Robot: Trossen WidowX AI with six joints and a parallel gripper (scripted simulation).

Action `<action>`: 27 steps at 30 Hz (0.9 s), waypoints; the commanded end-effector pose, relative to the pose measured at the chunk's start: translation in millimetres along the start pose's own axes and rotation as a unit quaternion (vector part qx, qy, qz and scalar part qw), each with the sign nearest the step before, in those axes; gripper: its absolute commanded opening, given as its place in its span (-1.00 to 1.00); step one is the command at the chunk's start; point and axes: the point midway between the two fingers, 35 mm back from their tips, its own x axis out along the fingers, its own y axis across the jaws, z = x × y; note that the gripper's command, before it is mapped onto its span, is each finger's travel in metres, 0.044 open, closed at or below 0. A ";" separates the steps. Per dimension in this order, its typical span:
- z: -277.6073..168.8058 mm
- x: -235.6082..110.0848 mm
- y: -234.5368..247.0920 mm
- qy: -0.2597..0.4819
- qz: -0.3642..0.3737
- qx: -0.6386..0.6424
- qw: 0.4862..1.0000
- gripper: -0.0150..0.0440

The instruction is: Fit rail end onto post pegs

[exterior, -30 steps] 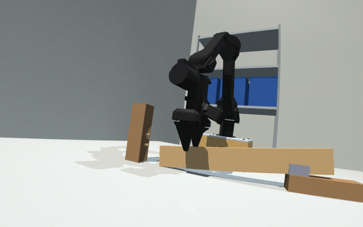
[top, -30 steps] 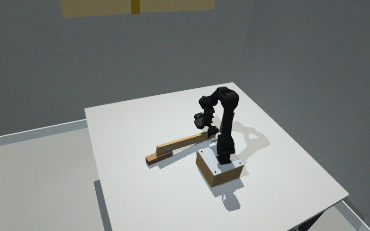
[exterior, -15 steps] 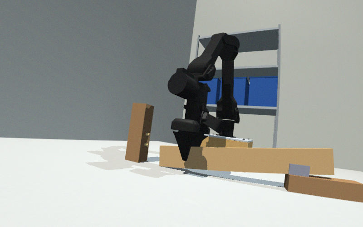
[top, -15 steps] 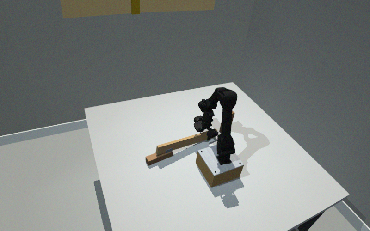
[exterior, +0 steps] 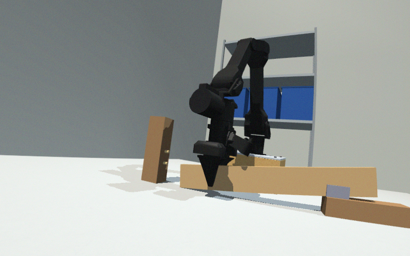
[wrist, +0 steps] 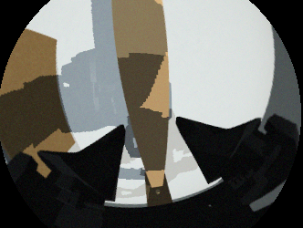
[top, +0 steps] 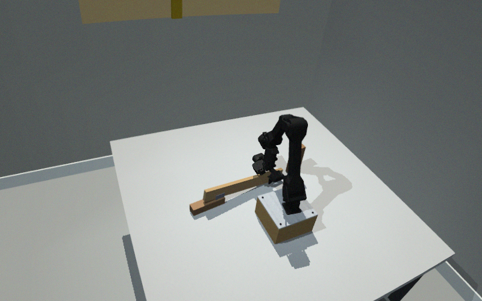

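The long wooden rail [top: 231, 186] [exterior: 302, 179] [wrist: 142, 54] lies with its far end in the grey bracket [top: 220, 195] [exterior: 337, 191] on the low footboard block [top: 198, 206] [exterior: 362, 211]. Its near end is down on the table. The short post [top: 302, 150] [exterior: 157, 147] [wrist: 30, 96] stands just beyond that near end, with a gap between them. Its two pegs [exterior: 165, 156] face the rail. My gripper [top: 273, 176] [exterior: 211, 180] [wrist: 151, 124] points down and straddles the rail near its near end. One finger is on each side, and a gap shows beside each finger in the wrist view. It is open.
The arm stands on a wooden base block with a metal top [top: 284, 223] [exterior: 260, 160], close beside the rail. A metal shelf with blue bins [exterior: 296, 102] stands behind the table. The table's right edge [top: 390, 177] is some way beyond the post.
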 end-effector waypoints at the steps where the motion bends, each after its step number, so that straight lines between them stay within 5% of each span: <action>1: 0.1 2.2 3.0 0.001 0.005 0.001 1.000 0.29; 7: 0.1 2.2 3.0 0.001 0.005 0.001 1.000 -0.25; 15: 0.1 2.2 3.0 0.001 0.005 0.001 1.000 -0.49; 27: 0.3 1.5 2.8 0.001 0.005 0.001 1.000 -0.49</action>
